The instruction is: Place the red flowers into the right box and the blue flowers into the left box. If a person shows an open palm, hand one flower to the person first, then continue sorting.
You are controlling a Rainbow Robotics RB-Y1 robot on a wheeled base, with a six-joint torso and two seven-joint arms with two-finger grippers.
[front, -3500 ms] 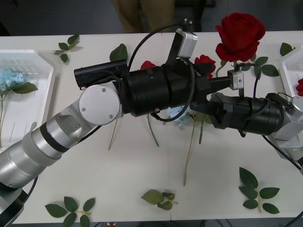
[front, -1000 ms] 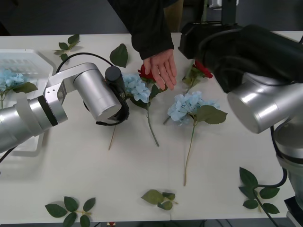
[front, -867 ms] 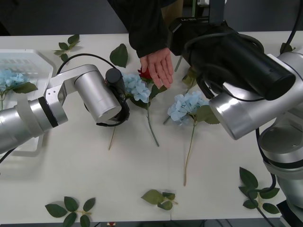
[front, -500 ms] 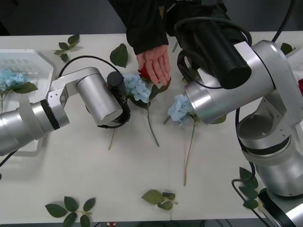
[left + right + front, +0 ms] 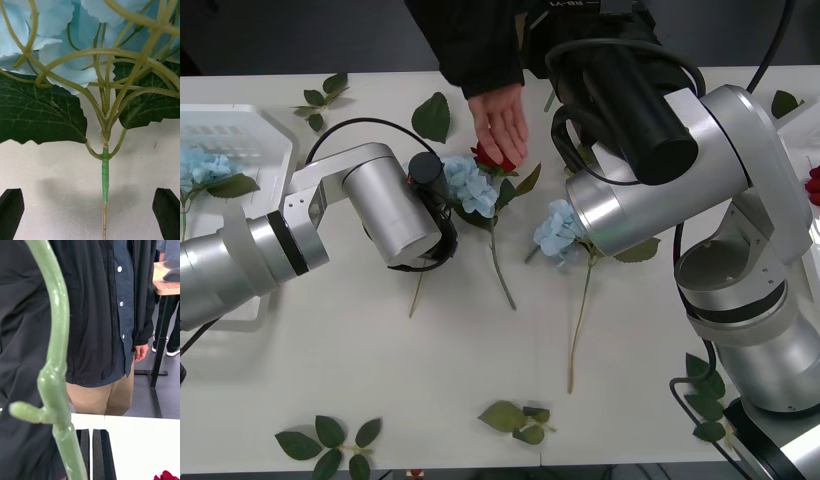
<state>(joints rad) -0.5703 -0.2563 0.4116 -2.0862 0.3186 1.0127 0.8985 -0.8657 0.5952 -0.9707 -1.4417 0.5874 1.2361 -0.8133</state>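
On the white counter (image 5: pixel 330 360), a blue flower's stem (image 5: pixel 105 183) lies between the open left claw (image 5: pixel 90 210) fingertips.

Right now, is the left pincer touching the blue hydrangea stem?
Apart. In the left wrist view, the left pincer is open, its fingers at either side of the blue hydrangea stem, with bare table between.

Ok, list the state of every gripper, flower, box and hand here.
Left gripper: open, jaws astride a blue flower's stem.
Right gripper: jaws shut, green stem alongside.
Blue flowers: two lying loose on the table.
Red flower: lying on the table, under the hand.
Hand: flat, palm down, fingertips at that red flower.
Left box: holds one blue flower.
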